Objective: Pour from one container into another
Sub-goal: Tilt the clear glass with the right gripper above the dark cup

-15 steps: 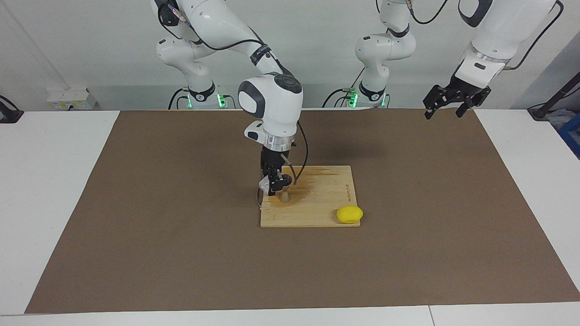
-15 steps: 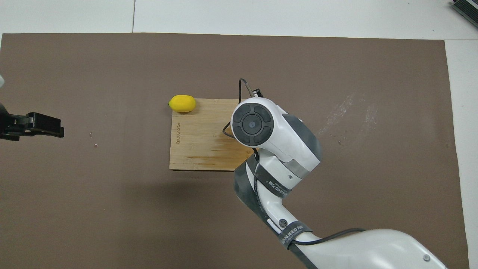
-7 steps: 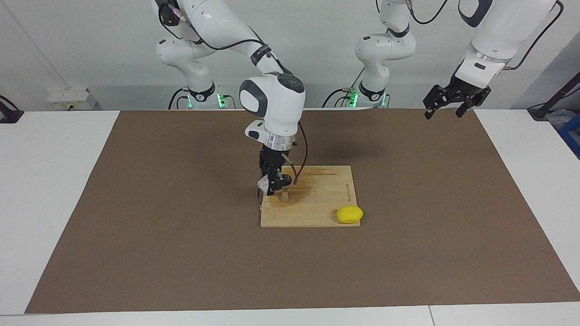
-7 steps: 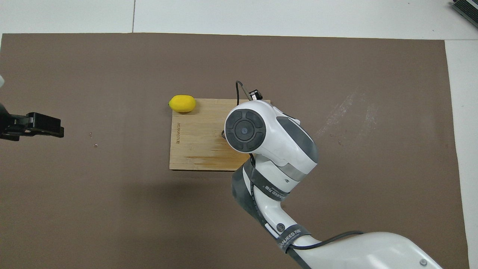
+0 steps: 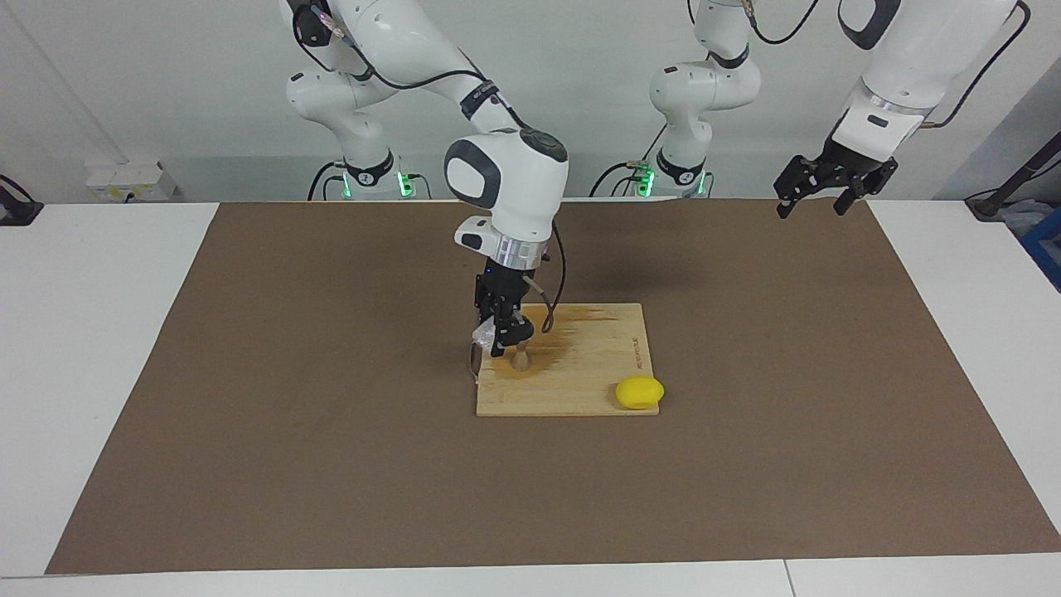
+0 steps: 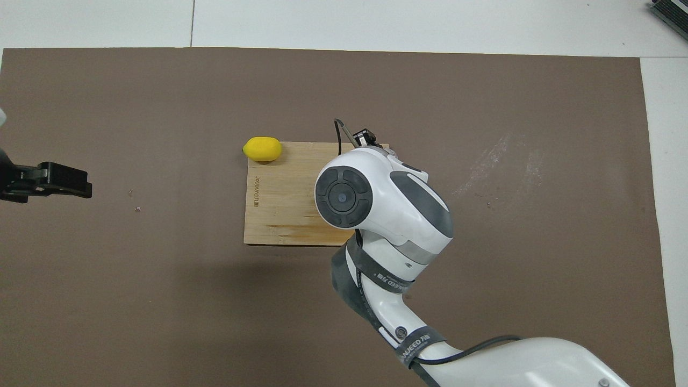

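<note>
A brown mat (image 5: 331, 464) covered the white tabletop (image 5: 99, 332) before a pale wall. On the wooden board (image 5: 580, 381), the right gripper (image 5: 500, 342) clamped the clear cup (image 5: 483, 334), tilted over the jigger (image 5: 520, 358). Away from the board, the left gripper (image 5: 816, 197) waited with fingers wide

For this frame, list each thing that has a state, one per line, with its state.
clear cup: held by the right gripper, tipped beside the jigger.
jigger: upright on the cutting board.
lemon: lying at the board's corner.
right gripper: shut on the cup, over the board.
left gripper: open, empty, waiting raised over the mat's edge.
</note>
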`<state>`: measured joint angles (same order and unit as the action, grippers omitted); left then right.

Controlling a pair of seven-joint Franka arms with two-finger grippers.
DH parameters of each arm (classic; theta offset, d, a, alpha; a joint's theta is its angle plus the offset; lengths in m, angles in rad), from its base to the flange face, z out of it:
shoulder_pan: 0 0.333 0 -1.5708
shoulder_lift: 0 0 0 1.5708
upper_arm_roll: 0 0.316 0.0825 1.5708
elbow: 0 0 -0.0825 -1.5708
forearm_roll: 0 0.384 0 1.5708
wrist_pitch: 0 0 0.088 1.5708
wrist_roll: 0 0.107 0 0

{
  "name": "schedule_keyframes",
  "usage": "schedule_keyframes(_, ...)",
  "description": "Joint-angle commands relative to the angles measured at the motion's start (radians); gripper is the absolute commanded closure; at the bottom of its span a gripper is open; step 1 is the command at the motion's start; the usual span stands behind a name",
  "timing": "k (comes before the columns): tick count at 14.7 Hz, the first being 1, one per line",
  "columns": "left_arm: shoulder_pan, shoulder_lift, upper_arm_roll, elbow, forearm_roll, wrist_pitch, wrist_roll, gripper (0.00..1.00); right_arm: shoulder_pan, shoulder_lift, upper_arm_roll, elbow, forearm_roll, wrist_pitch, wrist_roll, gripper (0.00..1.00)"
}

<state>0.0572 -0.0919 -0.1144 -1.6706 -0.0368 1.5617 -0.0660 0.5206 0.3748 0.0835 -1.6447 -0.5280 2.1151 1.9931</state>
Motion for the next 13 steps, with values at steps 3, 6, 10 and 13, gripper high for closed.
schedule_keyframes(3, 0.012, -0.014, -0.007, -0.009, -0.011, -0.008, -0.002, 0.00, 0.007, -0.011, 0.006, 0.000, -0.043, -0.009, -0.028, 0.83)
schedule_keyframes(6, 0.012, -0.014, -0.007, -0.009, -0.011, -0.008, -0.002, 0.00, 0.007, -0.016, 0.006, -0.010, -0.056, -0.009, -0.040, 0.84)
schedule_keyframes(10, 0.012, -0.014, -0.007, -0.009, -0.011, -0.008, -0.002, 0.00, 0.010, -0.024, 0.006, -0.023, -0.081, -0.010, -0.045, 0.83)
schedule_keyframes(13, 0.012, -0.014, -0.007, -0.009, -0.011, -0.008, -0.002, 0.00, 0.009, -0.024, 0.006, -0.023, -0.087, -0.006, -0.046, 0.83)
